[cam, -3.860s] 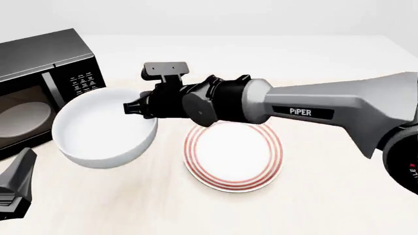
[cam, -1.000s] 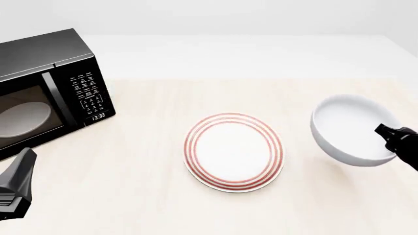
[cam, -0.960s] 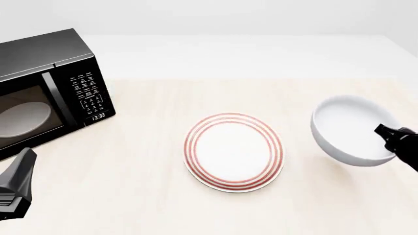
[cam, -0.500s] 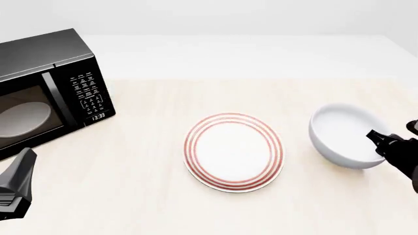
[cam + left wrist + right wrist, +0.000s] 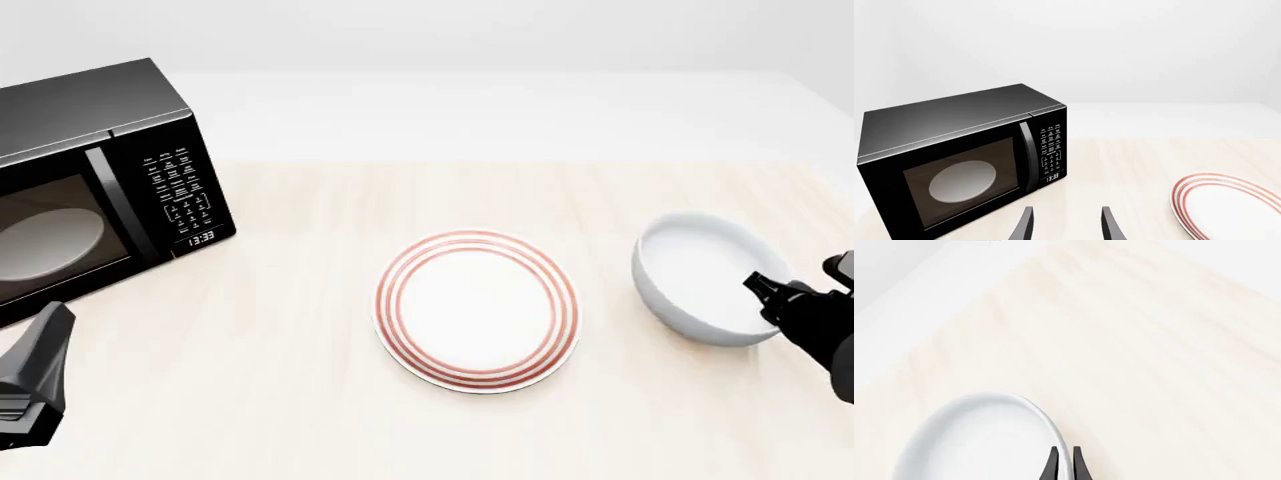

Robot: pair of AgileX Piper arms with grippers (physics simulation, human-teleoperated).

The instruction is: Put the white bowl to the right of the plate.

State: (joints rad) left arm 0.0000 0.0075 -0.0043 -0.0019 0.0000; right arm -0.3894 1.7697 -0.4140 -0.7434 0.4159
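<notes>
the white bowl [image 5: 699, 281] sits near the table's [image 5: 441, 190] right edge, just right of the plate [image 5: 478, 310]. the right hand [image 5: 1063, 460] pinches its rim; it seems grounded, though contact is hard to confirm. withdrawing unopened could tip it. the left hand [image 5: 1066, 225] is open, idle.

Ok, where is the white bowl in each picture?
Front view: the bowl sits at the right side, right of the plate, with the right gripper pinching its near rim.
Left wrist view: not in it; only the plate and microwave show.
Right wrist view: bowl low in the picture, rim between the gripper's fingers.
Shared landmark: the bowl's rim in the right gripper.
</notes>
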